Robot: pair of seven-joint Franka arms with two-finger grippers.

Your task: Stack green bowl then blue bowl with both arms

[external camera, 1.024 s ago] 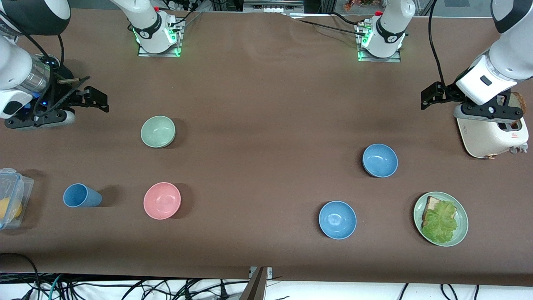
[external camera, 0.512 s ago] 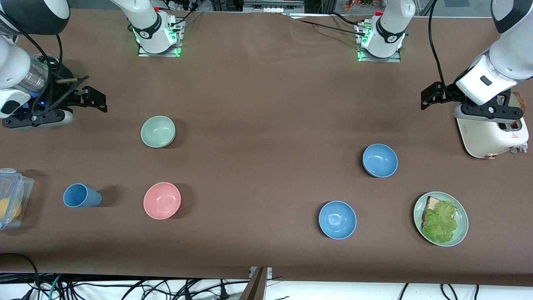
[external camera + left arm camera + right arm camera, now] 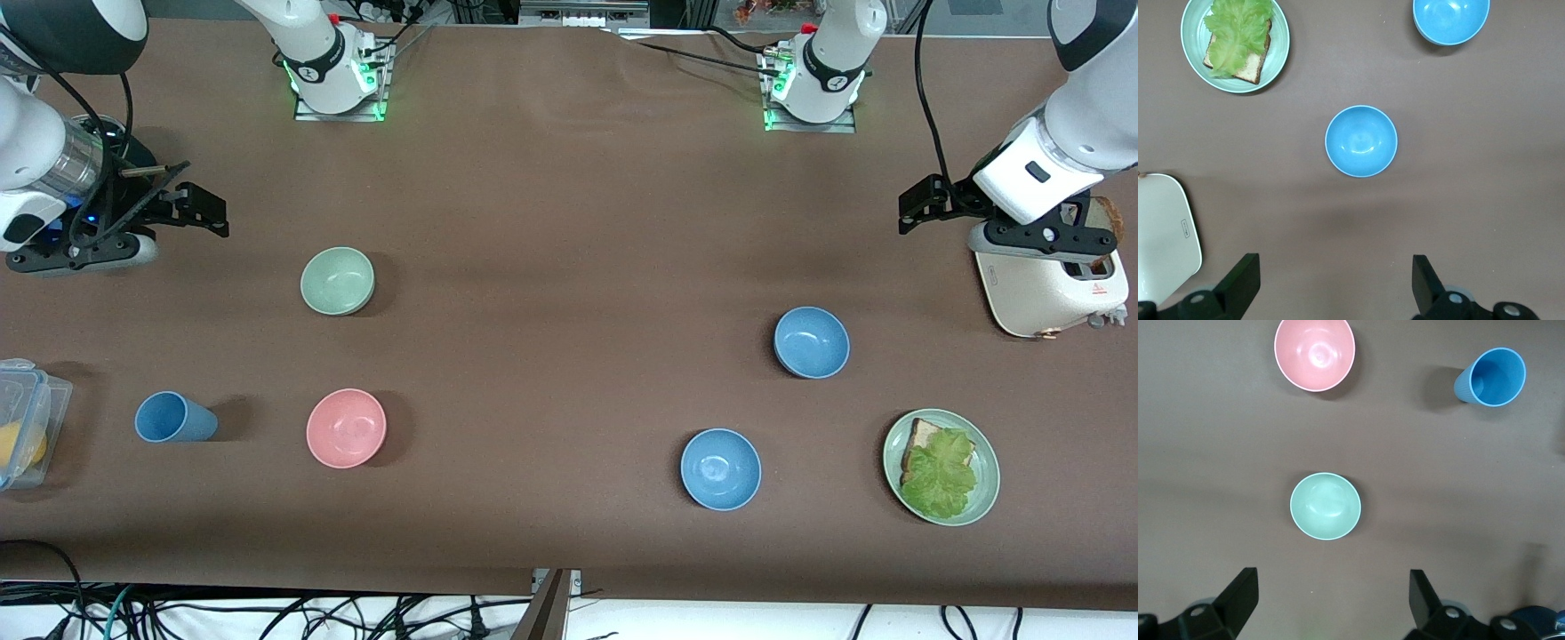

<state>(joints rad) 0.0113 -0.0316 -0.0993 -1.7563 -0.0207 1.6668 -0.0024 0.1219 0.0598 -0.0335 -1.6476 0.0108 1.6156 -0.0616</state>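
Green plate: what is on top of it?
On the green plate lies a slice of bread with a lettuce leaf over it. The leaf covers most of the bread, so anything between them cannot be seen.

Clear container [image 3: 22,422] with yellow item cut off at front view's left edge. Toaster [image 3: 1053,289] partly covered by left arm; also clipped at left wrist frame's lower left. Second blue bowl [image 3: 1451,20] cropped at top edge there.
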